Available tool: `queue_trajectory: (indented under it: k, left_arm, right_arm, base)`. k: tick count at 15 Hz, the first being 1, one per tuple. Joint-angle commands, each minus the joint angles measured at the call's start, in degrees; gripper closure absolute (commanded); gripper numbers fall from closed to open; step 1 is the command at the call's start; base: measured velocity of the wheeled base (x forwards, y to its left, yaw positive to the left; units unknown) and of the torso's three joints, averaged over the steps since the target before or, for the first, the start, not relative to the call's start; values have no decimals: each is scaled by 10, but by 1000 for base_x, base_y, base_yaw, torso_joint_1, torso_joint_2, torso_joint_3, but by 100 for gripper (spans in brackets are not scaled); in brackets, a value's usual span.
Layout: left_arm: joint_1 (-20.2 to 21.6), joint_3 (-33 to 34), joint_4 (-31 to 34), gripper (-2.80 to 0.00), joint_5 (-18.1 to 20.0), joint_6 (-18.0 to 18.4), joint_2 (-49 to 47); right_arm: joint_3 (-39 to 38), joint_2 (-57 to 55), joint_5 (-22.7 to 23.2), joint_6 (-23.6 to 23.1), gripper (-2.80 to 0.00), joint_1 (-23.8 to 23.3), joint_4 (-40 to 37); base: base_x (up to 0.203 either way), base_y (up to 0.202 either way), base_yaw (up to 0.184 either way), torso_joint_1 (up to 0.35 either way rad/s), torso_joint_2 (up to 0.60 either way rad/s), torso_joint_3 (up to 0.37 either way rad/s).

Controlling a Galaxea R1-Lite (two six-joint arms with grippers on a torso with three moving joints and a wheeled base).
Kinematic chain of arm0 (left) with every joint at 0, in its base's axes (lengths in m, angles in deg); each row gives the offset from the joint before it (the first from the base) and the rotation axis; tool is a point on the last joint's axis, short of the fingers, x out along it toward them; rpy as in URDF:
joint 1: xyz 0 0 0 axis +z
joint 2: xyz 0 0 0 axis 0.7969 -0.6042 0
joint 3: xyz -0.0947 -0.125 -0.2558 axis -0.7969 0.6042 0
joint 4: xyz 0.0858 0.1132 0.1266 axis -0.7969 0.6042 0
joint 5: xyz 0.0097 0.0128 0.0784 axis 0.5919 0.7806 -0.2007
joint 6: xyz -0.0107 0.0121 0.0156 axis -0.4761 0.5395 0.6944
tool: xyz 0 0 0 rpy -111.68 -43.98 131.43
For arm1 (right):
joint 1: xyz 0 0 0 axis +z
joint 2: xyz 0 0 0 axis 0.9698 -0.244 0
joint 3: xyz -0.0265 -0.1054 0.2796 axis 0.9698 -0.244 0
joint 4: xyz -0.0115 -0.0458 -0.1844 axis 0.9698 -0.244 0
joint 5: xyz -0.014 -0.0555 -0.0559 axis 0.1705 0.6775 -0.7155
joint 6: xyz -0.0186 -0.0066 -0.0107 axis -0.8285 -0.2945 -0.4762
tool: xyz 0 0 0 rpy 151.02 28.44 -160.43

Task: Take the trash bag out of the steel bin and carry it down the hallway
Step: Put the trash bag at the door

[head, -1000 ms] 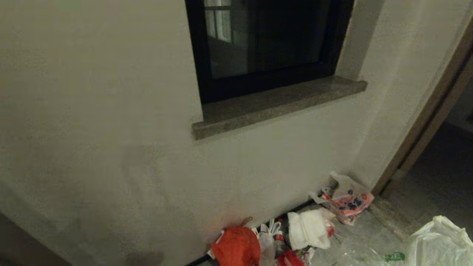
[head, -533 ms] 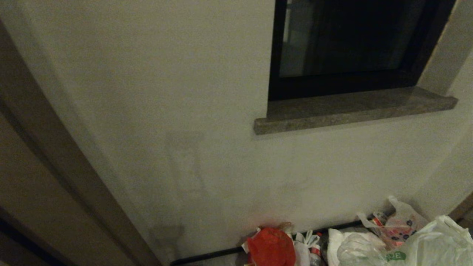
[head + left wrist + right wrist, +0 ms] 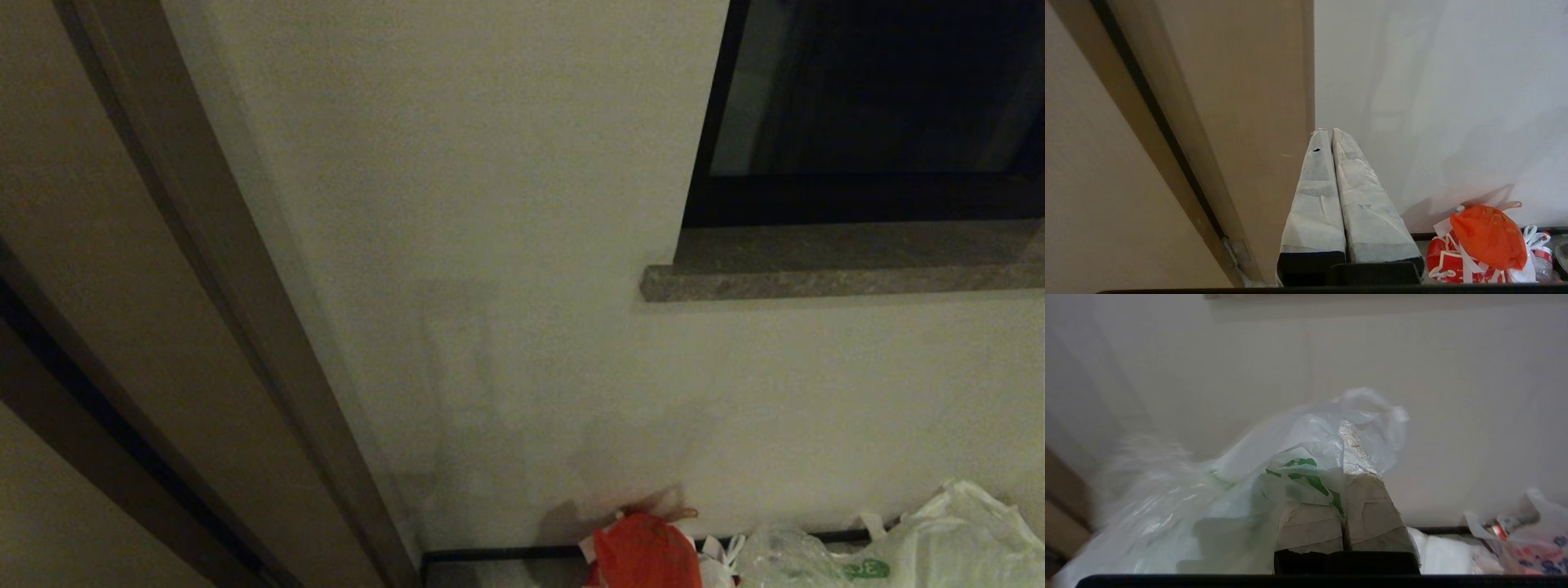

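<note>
The trash bag (image 3: 1216, 486), thin whitish plastic with a green print, hangs from my right gripper (image 3: 1342, 428), whose taped fingers are shut on its gathered top. It drapes over one finger and billows to the side. In the head view the trash bag (image 3: 955, 539) shows at the lower right edge, in front of the pale wall. My left gripper (image 3: 1327, 131) is shut with nothing in it, pointing at the corner where a brown door frame (image 3: 1241, 122) meets the wall. The steel bin is out of view.
An orange-red bag (image 3: 645, 551) and other rubbish bags (image 3: 1457, 261) lie on the floor against the dark skirting (image 3: 506, 555). A dark window with a stone sill (image 3: 841, 278) is above on the right. The door frame (image 3: 212, 269) runs down the left.
The whole head view has swung left: window, sill and rubbish have slid right, and a door frame has come in on the left. The trash bag stays at the lower right.
</note>
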Motion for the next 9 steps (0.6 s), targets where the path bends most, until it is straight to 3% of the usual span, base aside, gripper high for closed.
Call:
queue_trajectory:
  k: [1,9]
  left_arm:
    - [0,0,0,0,0,0,0]
    - [0,1,0,0,0,0,-1]
  right_arm:
    - [-8,-1,0,0,0,0,1]
    - [-8,-1,0,1,0,0,1]
  base:
    - [0,0,0,0,0,0]
    - [0,0,0,-2,17,12]
